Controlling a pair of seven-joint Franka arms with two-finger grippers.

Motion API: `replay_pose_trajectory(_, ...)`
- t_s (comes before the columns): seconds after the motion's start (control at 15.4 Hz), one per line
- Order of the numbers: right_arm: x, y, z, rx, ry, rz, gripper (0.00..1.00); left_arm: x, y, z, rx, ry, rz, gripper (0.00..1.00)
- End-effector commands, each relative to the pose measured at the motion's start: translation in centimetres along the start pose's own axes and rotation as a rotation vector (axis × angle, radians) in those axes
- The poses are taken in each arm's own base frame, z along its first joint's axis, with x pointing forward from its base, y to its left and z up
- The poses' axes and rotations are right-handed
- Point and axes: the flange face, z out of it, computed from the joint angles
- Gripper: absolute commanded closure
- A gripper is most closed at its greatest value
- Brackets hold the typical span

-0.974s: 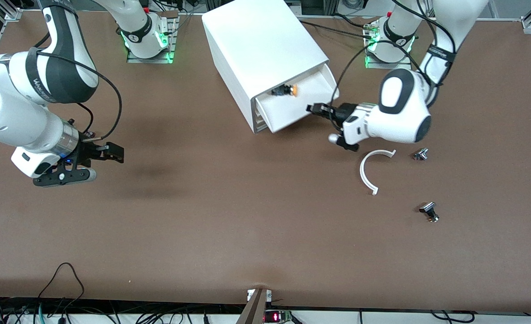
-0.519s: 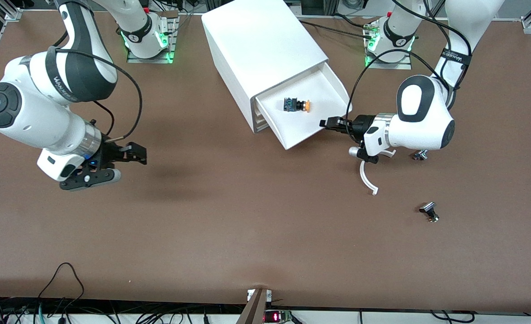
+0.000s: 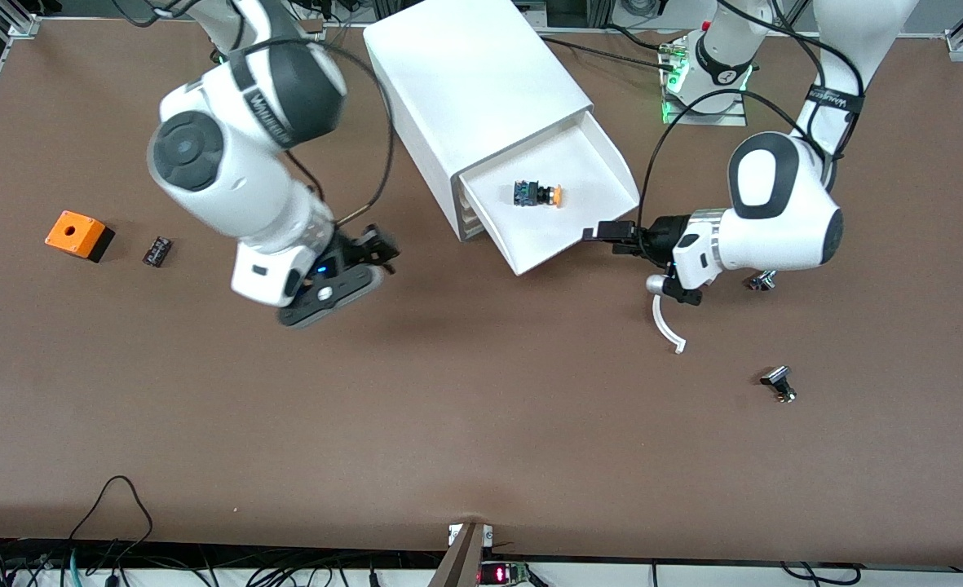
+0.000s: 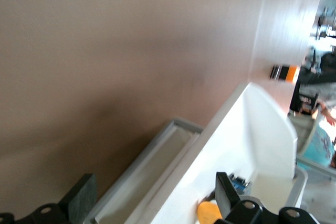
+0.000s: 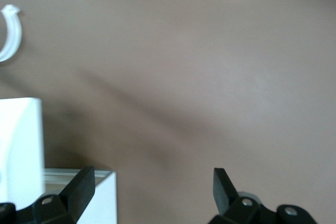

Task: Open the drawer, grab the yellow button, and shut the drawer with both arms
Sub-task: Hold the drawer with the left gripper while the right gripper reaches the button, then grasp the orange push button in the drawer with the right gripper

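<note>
The white cabinet has its topmost drawer pulled out. Inside lies the button, orange cap and black body, on its side. My left gripper stands open just off the drawer's front edge, holding nothing. In the left wrist view its jaws span the drawer rim, with the button's cap close to one finger. My right gripper hangs open over the table beside the cabinet's front, toward the right arm's end. The right wrist view shows its jaws with bare table and a corner of the cabinet between them.
An orange box with a hole and a small black block sit toward the right arm's end. A white curved strip lies partly under the left hand. Two small metal parts lie toward the left arm's end.
The drawer came farther out, then the left gripper opened and let go of its front. The right arm swung across toward the cabinet, uncovering the orange box and black block.
</note>
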Motion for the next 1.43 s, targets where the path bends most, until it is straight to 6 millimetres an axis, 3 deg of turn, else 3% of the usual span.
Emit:
replay_pose_trajectory(0.0,1.3,-6.0,-0.2,-0.023,0.033,-0.113,0.0,-0.2,-1.8,-8.1,0.031,0.137,-0.03,0.0)
replay_pose_trajectory(0.13,1.3,-11.1,0.7,-0.059,0.037,-0.206,0.0,-0.3,-2.5,-11.7,0.066,0.22,-0.036,0.0)
replay_pose_trajectory(0.19,0.8,-14.2,1.5,-0.081,0.032,-0.263,0.0,-0.7,-3.4,-14.2,0.126,0.249,-0.029,0.0)
replay_pose_trajectory(0.26,0.3,-16.2,1.9,-0.11,0.032,-0.309,0.0,-1.2,-2.8,-16.9,0.202,0.264,0.02,0.0)
replay_pose_trajectory(0.45,-1.7,-22.1,3.4,-0.179,0.004,-0.56,0.0,-2.7,2.1,-23.4,0.448,0.169,0.158,0.0)
replay_pose_trajectory(0.65,-2.6,-23.9,3.9,-0.181,-0.017,-0.648,0.0,-4.3,5.1,-27.3,0.646,0.101,0.204,0.0)
replay_pose_trajectory(0.84,-3.9,-26.9,4.5,-0.18,-0.035,-0.772,0.0,-4.8,6.2,-28.1,0.777,0.062,0.223,0.0)
replay_pose_trajectory(1.04,-4.2,-27.1,5.0,-0.172,-0.059,-0.828,0.0,-4.6,5.9,-28.2,0.78,0.065,0.219,0.0)
replay_pose_trajectory(1.36,-4.9,-28.2,10.0,-0.157,-0.141,-0.902,0.0,-4.4,5.8,-28.0,0.877,0.049,0.212,0.0)
